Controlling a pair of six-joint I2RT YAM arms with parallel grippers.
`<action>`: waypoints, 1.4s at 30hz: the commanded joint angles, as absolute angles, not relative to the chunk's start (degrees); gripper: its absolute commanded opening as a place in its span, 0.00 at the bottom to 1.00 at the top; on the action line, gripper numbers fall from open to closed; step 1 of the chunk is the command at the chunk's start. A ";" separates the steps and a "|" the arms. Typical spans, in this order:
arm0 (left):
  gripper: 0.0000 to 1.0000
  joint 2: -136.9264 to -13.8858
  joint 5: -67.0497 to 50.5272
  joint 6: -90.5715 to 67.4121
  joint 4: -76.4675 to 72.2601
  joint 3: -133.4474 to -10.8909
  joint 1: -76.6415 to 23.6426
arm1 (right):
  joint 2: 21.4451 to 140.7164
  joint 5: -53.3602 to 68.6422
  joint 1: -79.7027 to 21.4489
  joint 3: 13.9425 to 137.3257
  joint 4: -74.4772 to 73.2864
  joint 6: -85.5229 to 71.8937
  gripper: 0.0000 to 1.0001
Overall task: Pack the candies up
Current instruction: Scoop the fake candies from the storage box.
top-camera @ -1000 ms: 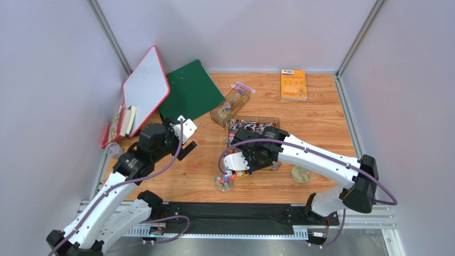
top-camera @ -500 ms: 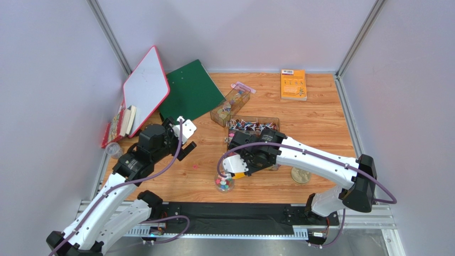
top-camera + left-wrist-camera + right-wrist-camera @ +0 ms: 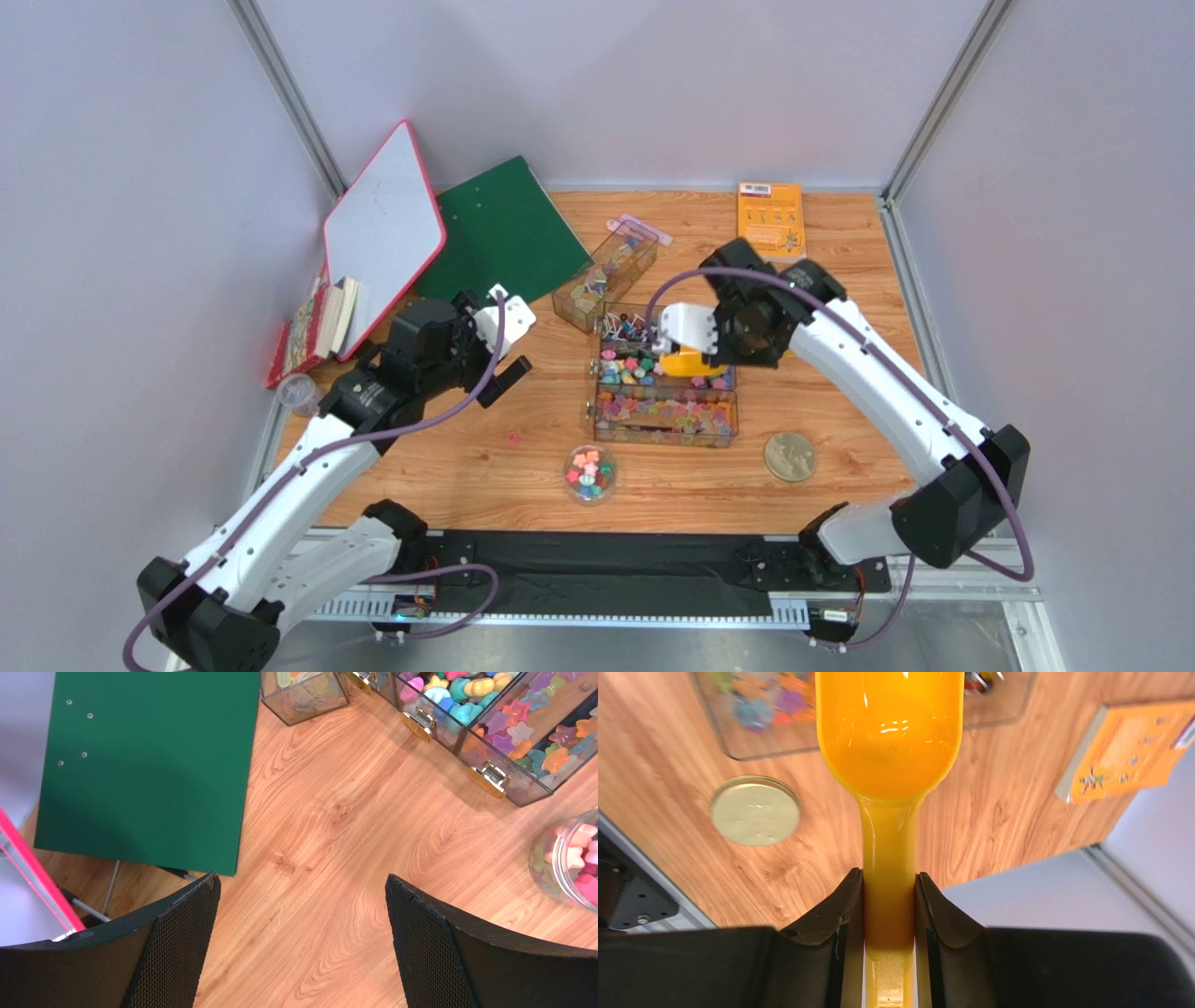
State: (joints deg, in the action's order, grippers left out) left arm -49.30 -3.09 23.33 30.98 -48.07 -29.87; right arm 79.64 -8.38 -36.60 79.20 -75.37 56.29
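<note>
Right gripper [image 3: 889,882] is clamped tight on the handle of the yellow scoop [image 3: 889,735], and the bowl of it hangs over the clear divided box [image 3: 732,415] in the middle of the desk. Most of the candies [image 3: 659,399] are piled in that box, all mixed colours, and a small heap sits in the little round jar [image 3: 568,476] close to the near edge. The gold lid [image 3: 790,457] lies flat off to the right of the jar, well apart from it. Left gripper [image 3: 302,917] is spread wide with nothing in it, hovering over bare wood toward the left edge, beside the green folder [image 3: 147,763] that lies toward the far left corner.
</note>
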 commanded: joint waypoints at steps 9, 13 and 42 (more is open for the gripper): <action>0.92 -62.22 -5.97 21.80 25.32 -55.98 -29.62 | 94.91 -9.40 -22.68 95.79 -72.69 72.76 0.00; 0.92 -63.63 -5.71 21.88 25.14 -56.95 -29.62 | 101.31 -12.73 -21.54 99.83 -74.87 76.37 0.00; 0.93 -62.23 -1.93 22.67 24.52 -54.58 -30.06 | 116.54 -16.00 -26.45 104.93 -81.65 66.10 0.00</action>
State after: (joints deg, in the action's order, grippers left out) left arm -63.79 -2.48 22.92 26.70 -54.89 -29.87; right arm 114.67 -15.44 -25.87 103.13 -76.69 70.35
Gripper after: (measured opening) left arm 0.922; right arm 0.268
